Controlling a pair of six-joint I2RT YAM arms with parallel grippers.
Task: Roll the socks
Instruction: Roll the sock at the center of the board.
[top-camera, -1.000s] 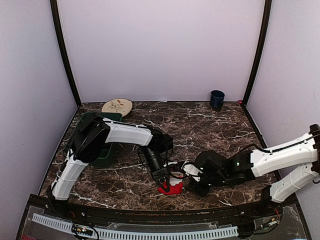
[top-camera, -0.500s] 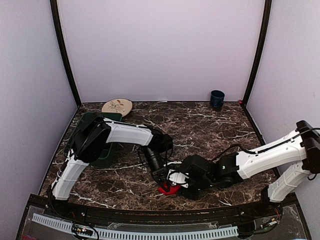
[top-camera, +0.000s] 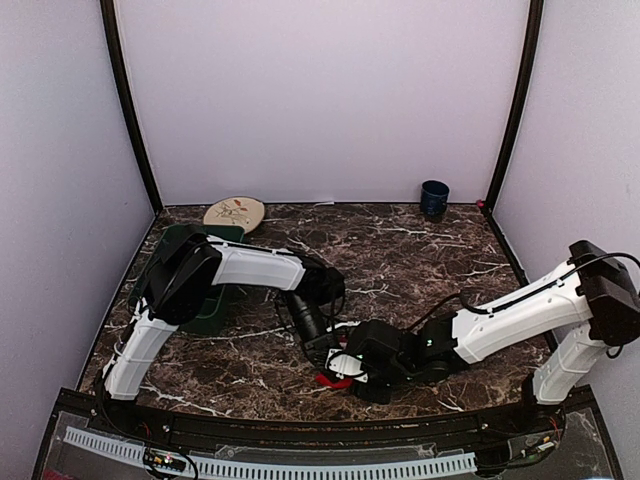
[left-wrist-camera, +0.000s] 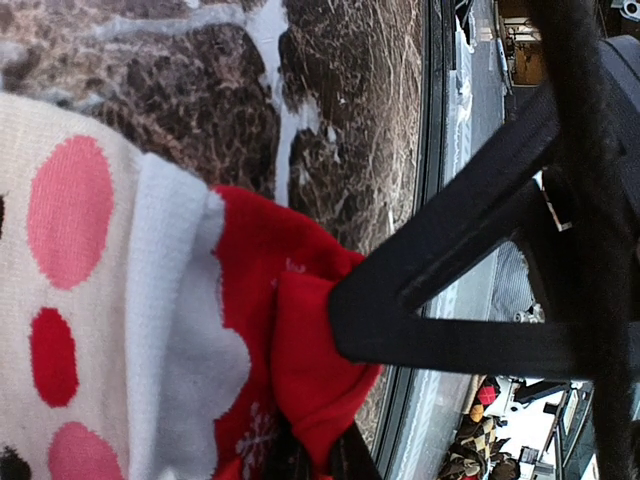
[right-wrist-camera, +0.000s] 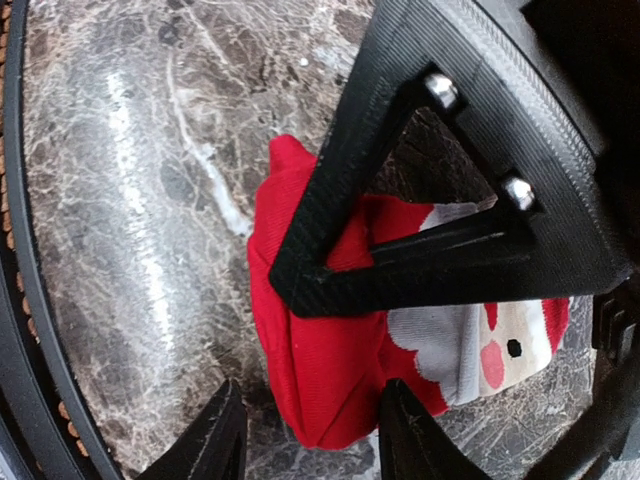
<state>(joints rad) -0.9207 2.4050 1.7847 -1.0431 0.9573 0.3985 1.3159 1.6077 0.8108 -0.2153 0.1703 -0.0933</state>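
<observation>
A folded red sock (top-camera: 327, 381) with a white trim and a Santa face lies near the table's front edge. My left gripper (top-camera: 328, 352) comes down on it from behind and is shut on a fold of the red fabric (left-wrist-camera: 300, 340), pinched between its fingertips (left-wrist-camera: 345, 465). My right gripper (right-wrist-camera: 310, 440) reaches in from the right and is open. Its two fingers straddle the sock's red end (right-wrist-camera: 320, 380) without pressing it. In the top view the right gripper (top-camera: 347, 372) covers most of the sock. Only this one sock shows.
A dark green bin (top-camera: 205, 300) stands at the left under the left arm. A round beige plate (top-camera: 234, 212) lies at the back left and a dark blue cup (top-camera: 434, 197) at the back right. The black front rail (top-camera: 300, 425) runs just below the sock.
My right arm has slid left along the table until its gripper reached the sock, and its jaws have widened. The left gripper has kept its hold and not moved.
</observation>
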